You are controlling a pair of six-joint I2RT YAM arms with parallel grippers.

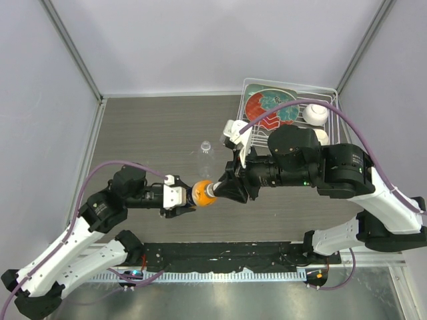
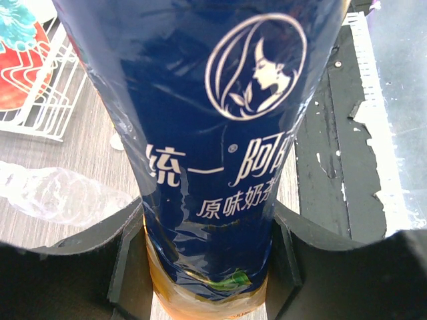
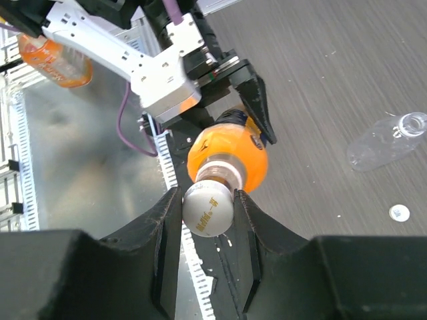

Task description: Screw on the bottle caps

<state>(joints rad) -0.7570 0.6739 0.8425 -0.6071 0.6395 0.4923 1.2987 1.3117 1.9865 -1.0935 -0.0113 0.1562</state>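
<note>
My left gripper (image 1: 185, 198) is shut on the orange bottle (image 1: 202, 194) and holds it sideways above the table; in the left wrist view its dark blue label (image 2: 213, 133) fills the frame between my fingers. My right gripper (image 3: 208, 212) is shut on the cream cap (image 3: 208, 209), which sits on the orange bottle's (image 3: 230, 153) neck. The clear bottle (image 1: 206, 150) lies capless on the table behind; it also shows in the right wrist view (image 3: 387, 140) and the left wrist view (image 2: 57, 195). The white cap (image 3: 399, 213) lies flat on the table near it.
A white wire rack (image 1: 327, 93) at the back right holds a red-and-teal plate (image 1: 267, 107) and a white ball (image 1: 315, 114). A black strip (image 1: 233, 253) runs along the near table edge. Grey walls close in the sides.
</note>
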